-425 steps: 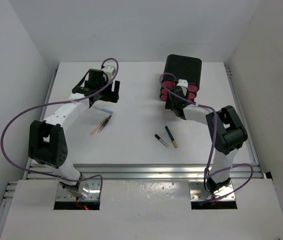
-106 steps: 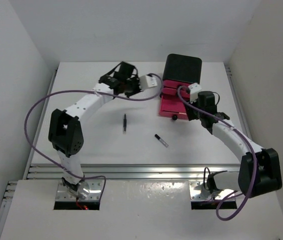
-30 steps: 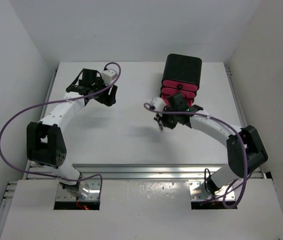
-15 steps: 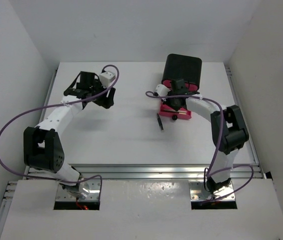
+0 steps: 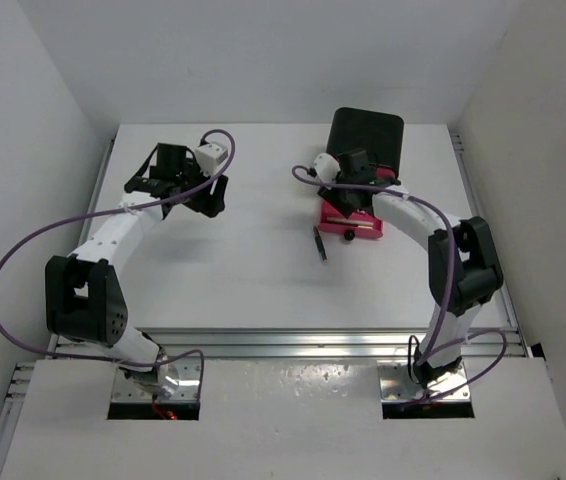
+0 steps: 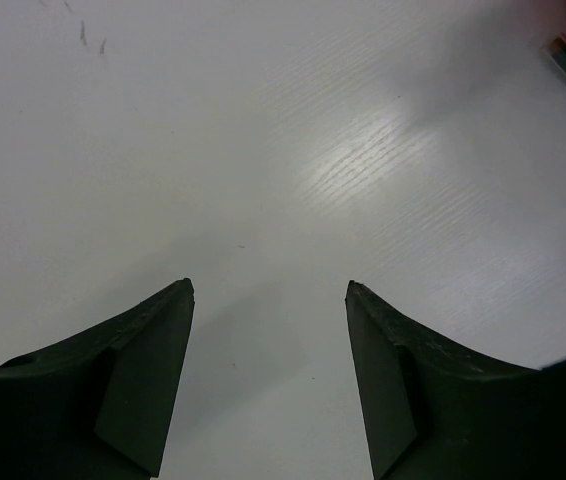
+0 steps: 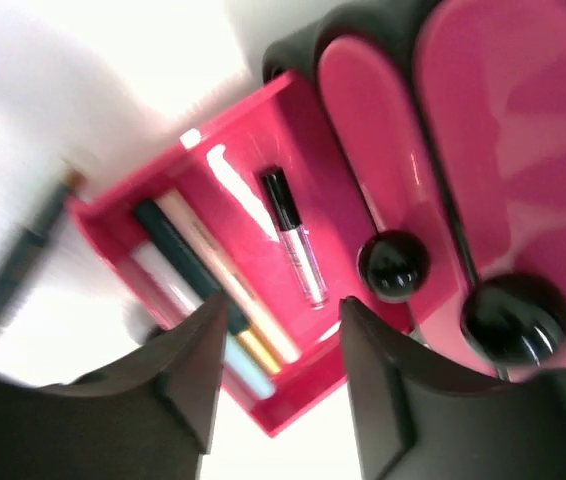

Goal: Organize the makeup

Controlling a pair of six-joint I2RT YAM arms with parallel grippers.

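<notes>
No text, label, brand or number can be read anywhere. The black box (image 5: 367, 135) and its pink drawers (image 7: 483, 130) are plain. The sticks (image 7: 298, 255) in the open drawer (image 7: 353, 200) are blurred, so I cannot tell whether they carry any print.

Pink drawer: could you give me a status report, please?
Left tool open, empty, over table. Right tool open above open pink drawer, sticks inside. One black stick on table beside drawer.
</notes>
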